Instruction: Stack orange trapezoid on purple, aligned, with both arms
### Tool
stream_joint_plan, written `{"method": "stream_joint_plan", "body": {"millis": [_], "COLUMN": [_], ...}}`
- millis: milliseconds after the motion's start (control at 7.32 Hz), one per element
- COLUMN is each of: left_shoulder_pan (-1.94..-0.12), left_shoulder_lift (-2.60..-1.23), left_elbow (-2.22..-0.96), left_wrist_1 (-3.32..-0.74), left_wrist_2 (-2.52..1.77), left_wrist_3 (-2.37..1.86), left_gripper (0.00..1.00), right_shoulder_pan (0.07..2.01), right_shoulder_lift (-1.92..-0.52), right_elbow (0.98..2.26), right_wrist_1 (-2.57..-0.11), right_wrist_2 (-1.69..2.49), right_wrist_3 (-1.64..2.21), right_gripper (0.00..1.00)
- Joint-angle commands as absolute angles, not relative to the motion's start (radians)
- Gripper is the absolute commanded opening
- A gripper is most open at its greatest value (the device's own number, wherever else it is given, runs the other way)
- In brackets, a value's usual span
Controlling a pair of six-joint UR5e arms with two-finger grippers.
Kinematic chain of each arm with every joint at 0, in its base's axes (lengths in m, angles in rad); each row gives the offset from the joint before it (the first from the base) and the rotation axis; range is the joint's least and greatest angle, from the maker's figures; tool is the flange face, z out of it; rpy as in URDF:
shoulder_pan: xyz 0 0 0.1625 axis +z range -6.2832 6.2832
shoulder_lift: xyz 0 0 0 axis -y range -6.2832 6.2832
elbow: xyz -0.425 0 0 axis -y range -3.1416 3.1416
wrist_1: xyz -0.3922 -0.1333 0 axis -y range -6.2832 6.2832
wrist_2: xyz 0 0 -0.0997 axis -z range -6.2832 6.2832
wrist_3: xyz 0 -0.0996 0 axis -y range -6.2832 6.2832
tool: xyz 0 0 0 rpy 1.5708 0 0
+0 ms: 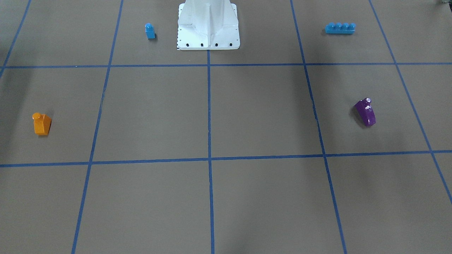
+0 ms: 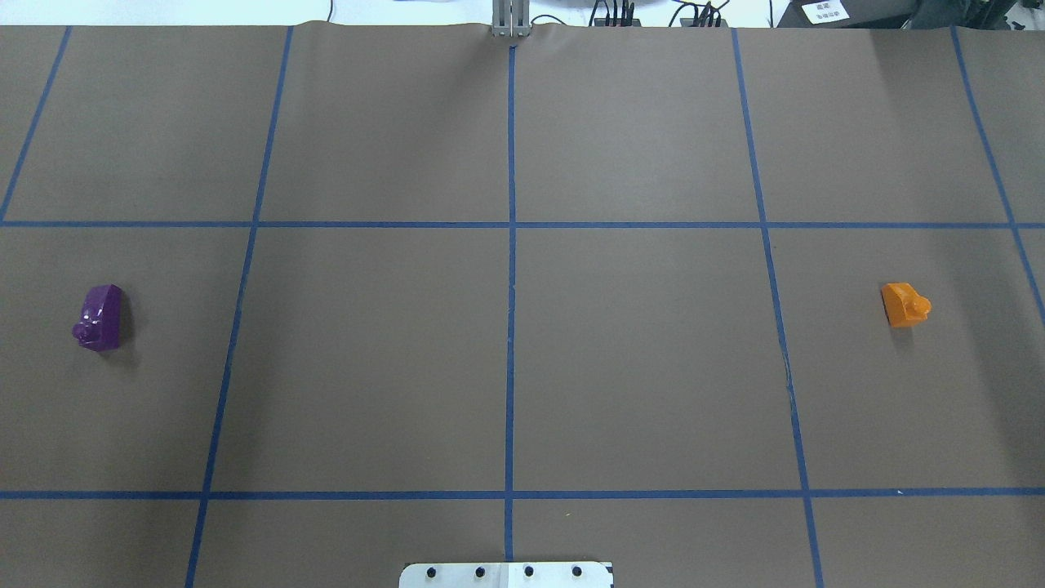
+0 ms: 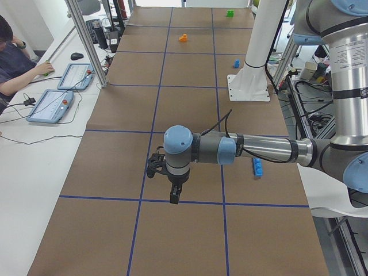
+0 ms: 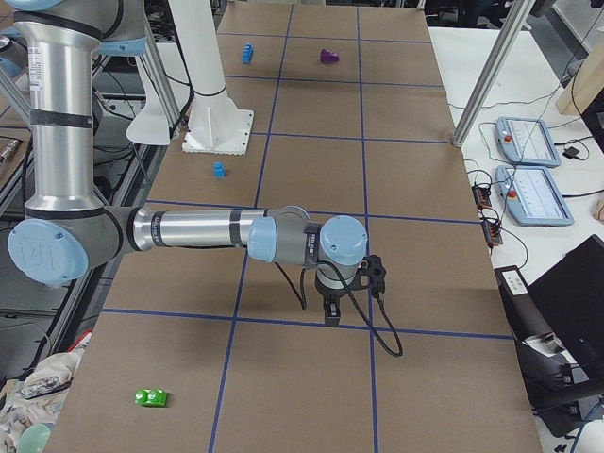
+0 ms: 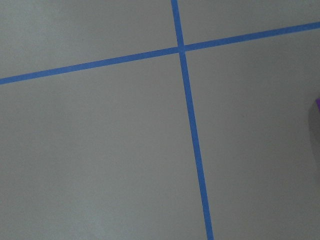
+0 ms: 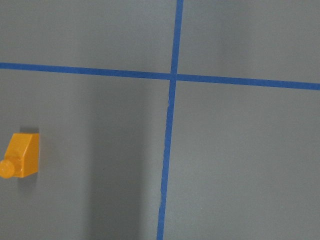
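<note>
Only the side views show the left gripper [image 3: 174,194] and right gripper [image 4: 330,311], each hanging well above the table [image 3: 190,241]; whether spread or pressed together, I cannot tell. Overhead, the purple [image 2: 101,317] lies at nine o'clock and the orange trapezoid [image 2: 904,305] at three, well apart.

Straight out from the white pedestal [image 1: 208,24] you have open counter [image 2: 367,359]; the middle squares carry only flat blue tape lines [image 2: 511,327]. The obstacles sit off to the pedestal's sides. On its left-arm side, the long blue brick [image 1: 340,28] lies level with it and the purple brick [image 1: 365,113] farther out. On its right-arm side, the small blue brick [image 1: 150,31] stands near it and the orange trapezoid [image 1: 42,124] far out. Each stands well apart from the others, with room all round.
</note>
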State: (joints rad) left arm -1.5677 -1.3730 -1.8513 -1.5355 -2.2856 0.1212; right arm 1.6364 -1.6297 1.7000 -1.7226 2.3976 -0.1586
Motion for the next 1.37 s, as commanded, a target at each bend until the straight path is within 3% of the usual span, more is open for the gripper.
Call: {"method": "stream_joint_plan", "body": {"millis": [0,683,957,1230], "left_shoulder_pan": [-1.568,-1.499,-1.331,-1.167], "left_shoulder_lift": [-1.377,-1.428,-1.492,-1.47], "left_elbow": [-1.855,-1.96,-1.933,-1.928], "left_wrist_1": [-1.534,-1.64,-1.649,-1.87], "left_wrist_2": [-2.281,-2.325,-2.384,-2.276], "left_wrist_3": [0.121,0.0,-0.322,-0.696], "left_gripper": [1.0,1.0,1.0,1.0], "right_shoulder_pan": [1.646,1.644,1.644,1.641], "right_shoulder_lift": [-1.629,-1.602,-1.566,-1.563], "right_elbow": [1.697,1.727,1.741,1.74], "right_wrist_1": [-1.721,-1.721,-1.721,-1.721], "right_wrist_2": [2.395,2.41,2.436,2.437], "right_wrist_3": [-0.147,-0.141,-0.12,-0.12], "right_gripper": [1.0,1.0,1.0,1.0]}}
